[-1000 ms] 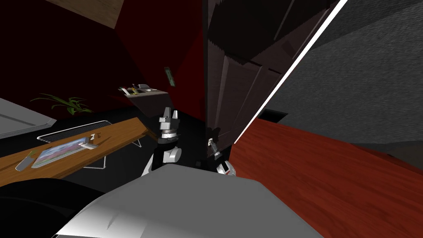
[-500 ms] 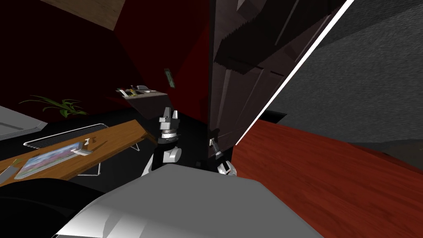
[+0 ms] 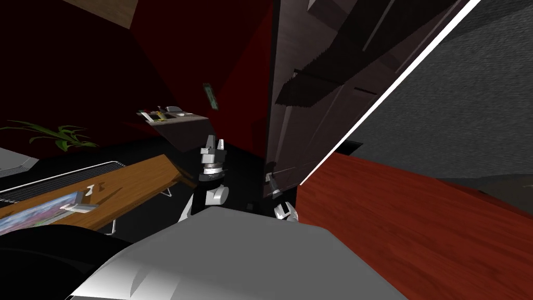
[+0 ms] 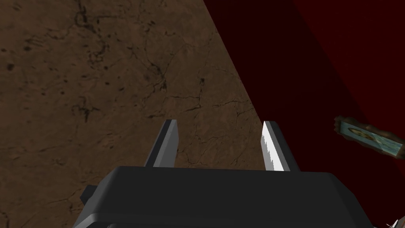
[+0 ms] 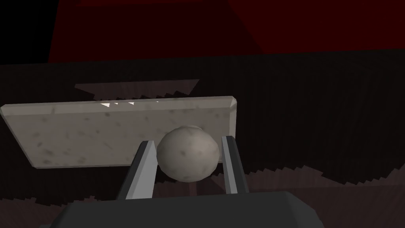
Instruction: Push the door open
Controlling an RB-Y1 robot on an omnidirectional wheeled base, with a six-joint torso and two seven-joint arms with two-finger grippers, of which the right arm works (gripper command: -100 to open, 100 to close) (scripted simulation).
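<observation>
The dark brown panelled door (image 3: 312,104) stands ajar just ahead of me, its thin white edge (image 3: 385,88) running diagonally up to the right. Its round grey knob (image 5: 188,153) sits on a pale speckled plate (image 5: 99,134). My right gripper (image 5: 188,139) is shut on the knob, one finger pressing each side. In the head view this right gripper (image 3: 269,179) sits low against the door. My left gripper (image 3: 213,146) is raised in front of my chest, left of the door. The left gripper (image 4: 218,122) is open and holds nothing.
A wooden table (image 3: 130,179) on thin metal legs stands at my left, with a colourful mat (image 3: 36,213) on it. Behind it are a green plant (image 3: 57,135) and a small shelf (image 3: 172,117) against the dark red wall. Reddish wood floor (image 3: 416,219) spreads right of the door.
The whole head view has shifted: table and plant slid left as I turned. The door's white edge has swung further right. My right gripper keeps its hold on the knob.
</observation>
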